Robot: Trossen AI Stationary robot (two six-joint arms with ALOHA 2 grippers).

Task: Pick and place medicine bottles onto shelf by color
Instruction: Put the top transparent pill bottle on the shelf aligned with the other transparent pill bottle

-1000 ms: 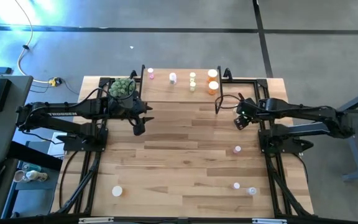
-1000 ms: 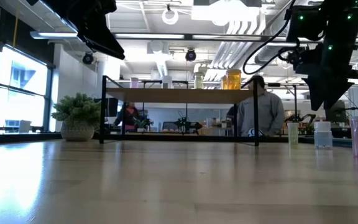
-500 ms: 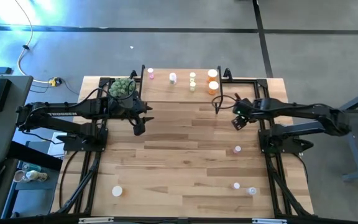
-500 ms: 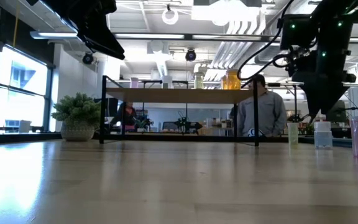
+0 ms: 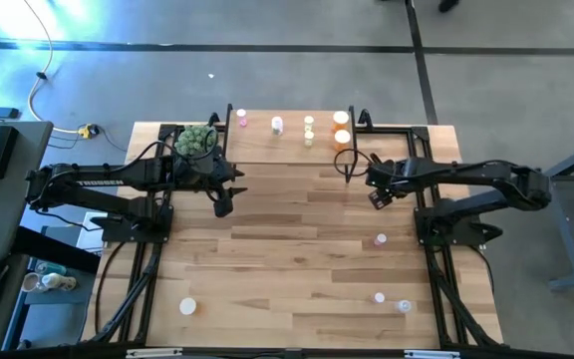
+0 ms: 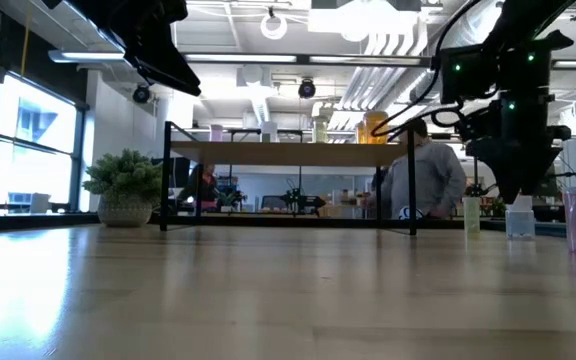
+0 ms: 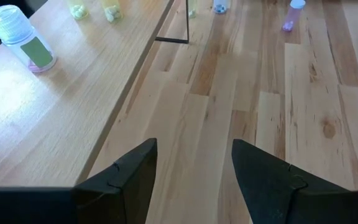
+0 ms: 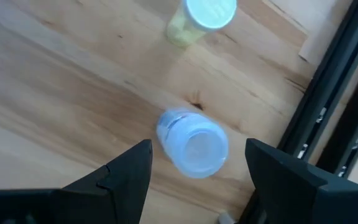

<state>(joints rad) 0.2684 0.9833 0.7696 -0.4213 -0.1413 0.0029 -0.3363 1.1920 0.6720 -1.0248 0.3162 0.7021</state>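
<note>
My right tool (image 5: 372, 196) has come down a little, spread and empty; next, reach for a table bottle (image 5: 381, 239).

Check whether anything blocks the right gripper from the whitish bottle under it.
Nothing visible does. The right gripper hangs open over the whitish bottle, with only air between them. A yellow-green bottle stands apart from it, and the black frame runs alongside; neither is in the path.

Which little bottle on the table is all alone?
The white-capped bottle on the left arm's side; the other five table bottles stand on the right side.
</note>
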